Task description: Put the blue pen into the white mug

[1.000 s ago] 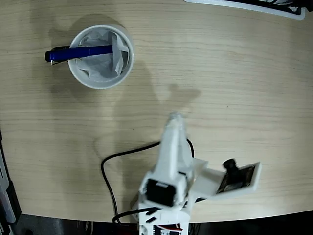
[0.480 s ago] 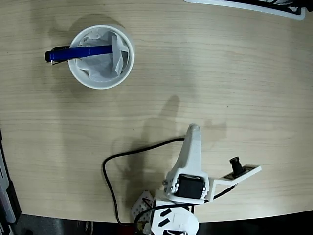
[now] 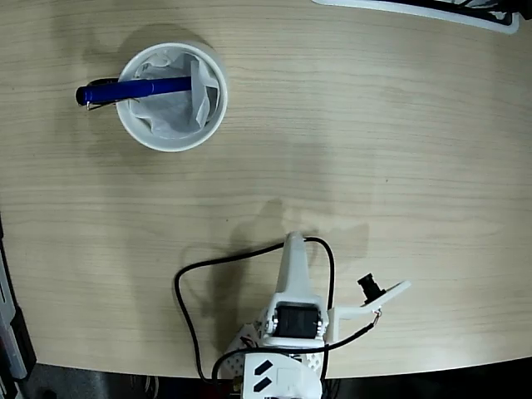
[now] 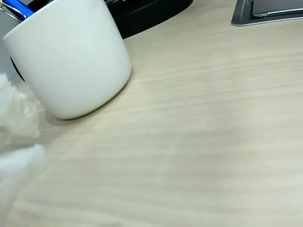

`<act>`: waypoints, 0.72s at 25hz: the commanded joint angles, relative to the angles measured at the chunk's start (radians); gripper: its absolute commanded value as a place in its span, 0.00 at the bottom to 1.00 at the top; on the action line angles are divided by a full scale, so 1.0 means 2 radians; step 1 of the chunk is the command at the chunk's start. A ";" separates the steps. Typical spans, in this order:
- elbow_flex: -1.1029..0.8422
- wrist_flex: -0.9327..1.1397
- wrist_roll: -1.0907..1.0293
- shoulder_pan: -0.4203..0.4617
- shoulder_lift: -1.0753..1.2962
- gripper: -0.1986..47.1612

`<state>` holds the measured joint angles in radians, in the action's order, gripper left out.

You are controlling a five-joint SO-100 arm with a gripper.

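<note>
arm [image 3: 293, 287] pulled back toward base; blue pen [image 3: 133, 88] in white mug [image 3: 173, 133]; finger state unclear.

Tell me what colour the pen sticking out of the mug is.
Bright blue; the pen shows best in the fixed view, leaning over the white mug's rim.

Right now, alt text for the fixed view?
Overhead: a blue pen sits in a paper-lined white mug at upper left, its clip end overhanging the rim. The white robot arm is folded at the bottom of the wooden table.
</note>
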<state>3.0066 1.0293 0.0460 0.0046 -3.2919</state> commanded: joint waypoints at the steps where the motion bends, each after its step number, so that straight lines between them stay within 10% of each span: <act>1: 0.001 0.037 0.011 0.010 -0.033 0.00; 18: -0.005 0.079 0.010 0.021 -0.040 0.00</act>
<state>3.0066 1.1766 0.0460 0.0399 -3.3027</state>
